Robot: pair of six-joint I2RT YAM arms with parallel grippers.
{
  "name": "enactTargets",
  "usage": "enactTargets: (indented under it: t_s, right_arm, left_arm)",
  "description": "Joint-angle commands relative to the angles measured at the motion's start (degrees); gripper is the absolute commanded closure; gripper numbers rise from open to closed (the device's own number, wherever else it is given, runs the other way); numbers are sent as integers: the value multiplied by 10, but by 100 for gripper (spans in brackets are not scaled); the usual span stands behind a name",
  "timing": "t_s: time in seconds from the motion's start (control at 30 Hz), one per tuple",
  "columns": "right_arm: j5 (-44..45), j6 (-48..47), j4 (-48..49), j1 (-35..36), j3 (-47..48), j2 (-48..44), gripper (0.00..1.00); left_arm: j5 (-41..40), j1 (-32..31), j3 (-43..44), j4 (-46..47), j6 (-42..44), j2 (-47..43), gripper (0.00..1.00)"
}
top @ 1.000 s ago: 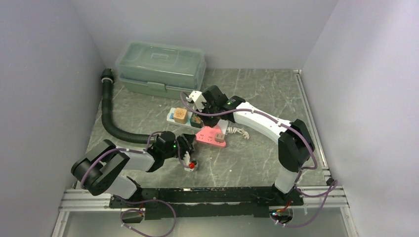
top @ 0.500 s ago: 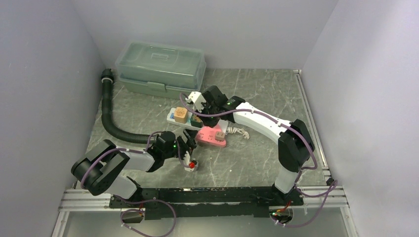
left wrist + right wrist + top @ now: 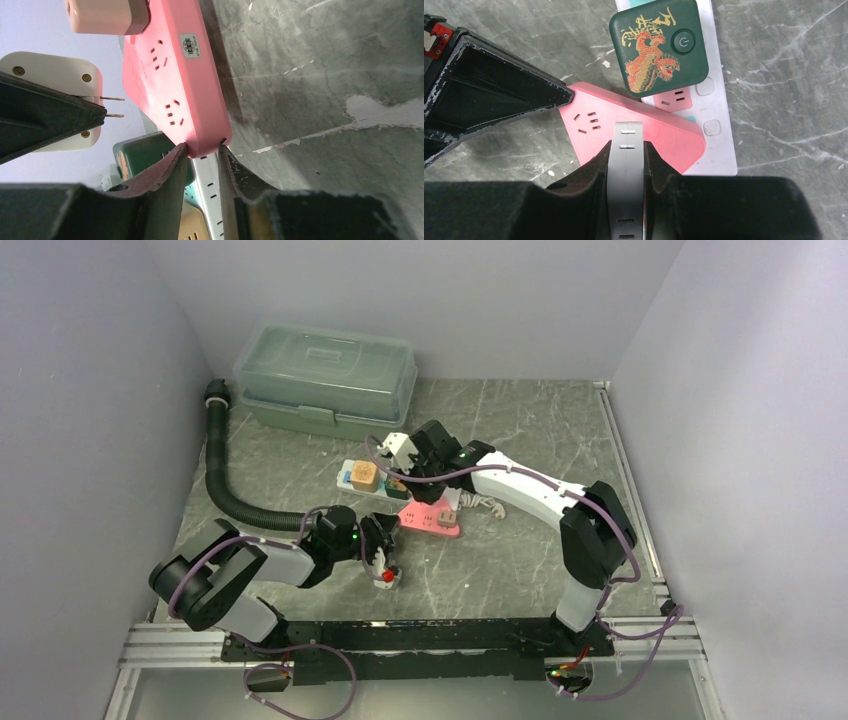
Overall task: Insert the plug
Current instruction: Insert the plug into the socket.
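Left fingers [image 3: 167, 170] are pinched on one end of the pink plastic power strip [image 3: 172, 85], a pad on either side of its corner. So the left gripper [image 3: 204, 150] has that strip clamped down on the grey marble-patterned tabletop [image 3: 325, 100].

Over to the right gripper [image 3: 626, 150]: its fingers [image 3: 591, 172] are closed tight on the white two-prong plug [image 3: 626, 165], which hangs right over the face of the pink strip. From the left wrist view you can see both metal prongs aimed at that face. Their tips are just short of it and not in any socket, so the plug is not yet in.

At the end of the pink strip away from the left gripper, a beige block adapter [image 3: 105, 15] is seated on its face. One corner of the pink strip overlaps a long white power strip [image 3: 721, 100]. Just beyond that corner, on the white strip, sits a dark green square adapter with a gold dragon print [image 3: 656, 45].
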Motion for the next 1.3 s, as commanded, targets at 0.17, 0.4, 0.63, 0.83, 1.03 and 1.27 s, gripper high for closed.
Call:
enactTargets:
  t_s: [0.17,0.4,0.63,0.83,1.03,1.27]
  right_arm:
    - [-28,-12,39,7,-21,-31,100]
    - [-37,-50,35,23,-11,-17,100]
    - [-26,-81,1,38,27,8,100]
    - [-16,-100,-32,45,64,35,100]
    - [-7,-115,-68,46,85,51,100]
    - [8,-115,-74,47,71,39,100]
  left_arm:
    - [2,-4,12,11,14,5,67]
    - [-12,-3,7,15,21,-9,67]
    - [-22,-4,2,12,22,-21,68]
    - [-23,-4,-1,11,24,-28,68]
    - [-22,-3,-1,10,25,-29,69]
    - [-2,-4,-2,8,28,-23,68]
